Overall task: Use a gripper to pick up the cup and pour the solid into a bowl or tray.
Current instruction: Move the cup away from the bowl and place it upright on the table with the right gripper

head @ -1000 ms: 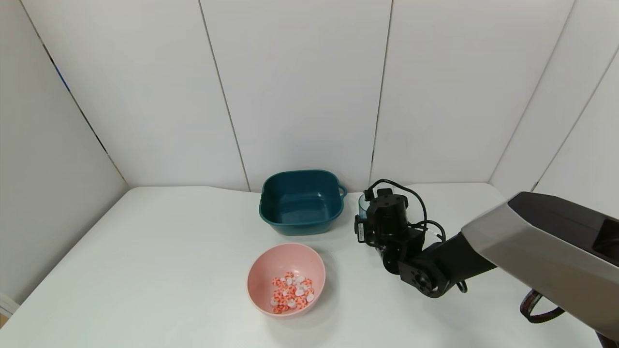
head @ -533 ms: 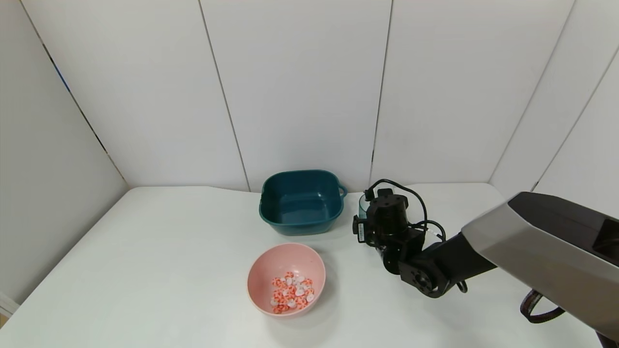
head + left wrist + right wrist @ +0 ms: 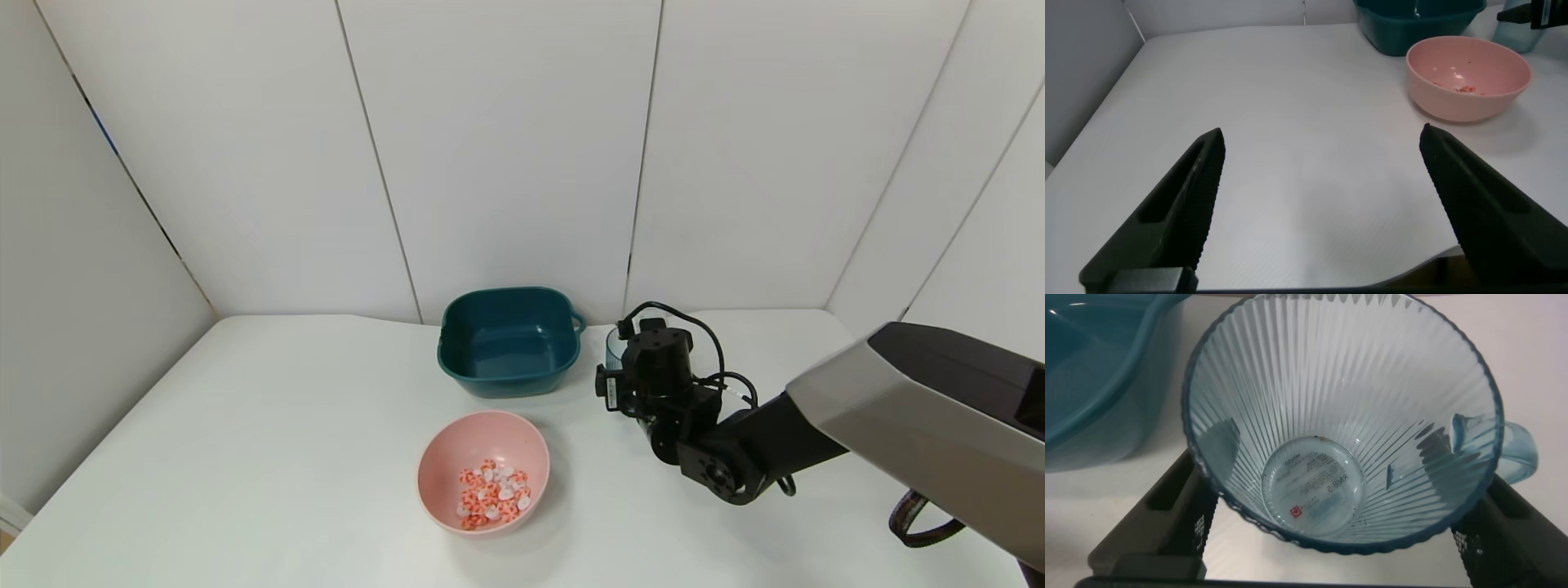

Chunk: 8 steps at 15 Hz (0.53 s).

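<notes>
The cup [image 3: 1339, 433], a ribbed light-blue transparent mug, stands upright and empty on the table, right of the teal tub. In the head view only a sliver of the cup [image 3: 613, 347] shows behind my right wrist. My right gripper [image 3: 1331, 437] is open, with one finger on each side of the cup's lower wall. The solid [image 3: 492, 494], orange-red and white pieces, lies in the pink bowl [image 3: 457, 457] at the table's front centre. My left gripper [image 3: 1321, 135] is open and empty, parked over the table's near left edge.
A dark teal tub [image 3: 510, 339] with side handles stands at the back, close to the left of the cup. White walls close in the table at the back and sides. The pink bowl [image 3: 1470, 77] also shows far off in the left wrist view.
My right arm has hardly moved, and still only a sliver of the cup shows beside the wrist. The bowl and the pieces have not moved.
</notes>
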Available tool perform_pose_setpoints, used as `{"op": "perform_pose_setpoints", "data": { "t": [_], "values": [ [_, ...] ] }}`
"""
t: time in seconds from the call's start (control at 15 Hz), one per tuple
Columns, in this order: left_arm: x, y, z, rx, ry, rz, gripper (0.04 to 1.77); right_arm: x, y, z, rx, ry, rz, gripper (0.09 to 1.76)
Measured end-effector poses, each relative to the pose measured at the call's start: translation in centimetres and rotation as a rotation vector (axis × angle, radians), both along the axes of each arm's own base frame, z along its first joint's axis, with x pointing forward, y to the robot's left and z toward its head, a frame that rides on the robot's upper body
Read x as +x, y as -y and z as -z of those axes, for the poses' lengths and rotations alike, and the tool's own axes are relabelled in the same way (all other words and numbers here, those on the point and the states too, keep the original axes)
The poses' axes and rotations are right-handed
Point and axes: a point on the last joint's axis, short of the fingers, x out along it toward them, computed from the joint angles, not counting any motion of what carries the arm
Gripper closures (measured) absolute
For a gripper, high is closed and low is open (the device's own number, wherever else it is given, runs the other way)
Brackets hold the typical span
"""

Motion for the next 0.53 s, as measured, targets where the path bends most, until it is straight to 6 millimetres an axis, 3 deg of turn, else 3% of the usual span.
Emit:
{"op": "perform_pose_setpoints", "data": {
  "t": [0.53],
  "values": [
    [0.0,0.0,0.0,0.000,0.000,0.000,0.09,-1.9,0.1,-0.3,-0.027,-0.041,-0.022,0.15]
  ]
}}
